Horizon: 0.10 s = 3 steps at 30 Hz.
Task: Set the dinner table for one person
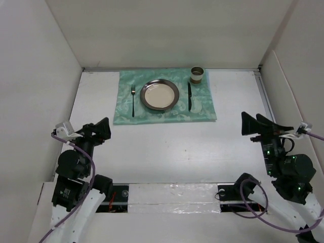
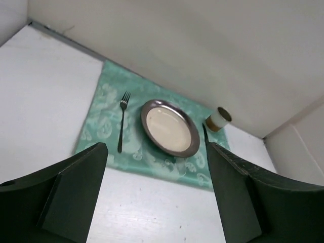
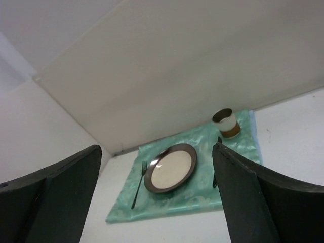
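On the white dinner table [image 1: 167, 147] a green patterned cloth [image 1: 164, 112] lies at the far middle. On it are a dark-rimmed cream plate [image 1: 159, 94], a fork [image 1: 133, 100] to its left, a knife [image 1: 189, 96] to its right and a cup [image 1: 197, 75] at the far right corner. The plate [image 2: 168, 127] [image 3: 170, 167], fork [image 2: 121, 125] [image 3: 138, 184] and cup [image 2: 217, 118] [image 3: 226, 122] also show in both wrist views. My left gripper [image 1: 98, 130] is open and empty near the left. My right gripper [image 1: 254, 124] is open and empty near the right.
White panels wall the table on the left, back and right [image 1: 298, 91]. A taped strip [image 1: 172, 195] runs along the near edge between the arm bases. Cables [image 1: 76, 167] loop off both arms.
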Motion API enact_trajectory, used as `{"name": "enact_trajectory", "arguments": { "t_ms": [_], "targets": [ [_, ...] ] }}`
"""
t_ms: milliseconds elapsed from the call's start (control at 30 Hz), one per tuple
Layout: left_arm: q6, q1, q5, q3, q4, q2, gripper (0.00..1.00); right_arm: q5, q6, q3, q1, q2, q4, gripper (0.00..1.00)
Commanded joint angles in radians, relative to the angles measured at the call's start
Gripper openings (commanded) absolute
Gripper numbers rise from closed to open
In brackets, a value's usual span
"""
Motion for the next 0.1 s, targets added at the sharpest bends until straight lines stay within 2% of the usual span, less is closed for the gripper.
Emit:
{"name": "enact_trajectory", "arguments": {
  "t_ms": [0, 67],
  "targets": [
    [-0.046, 0.002, -0.019, -0.032, 0.011, -0.017, 0.76, 0.04, 0.041, -0.035, 0.013, 0.045, -0.107, 0.95],
    [-0.053, 0.002, -0.01, -0.023, 0.01, 0.007, 0.77, 0.021, 0.063, -0.05, 0.013, 0.076, -0.096, 0.95]
  ]
}}
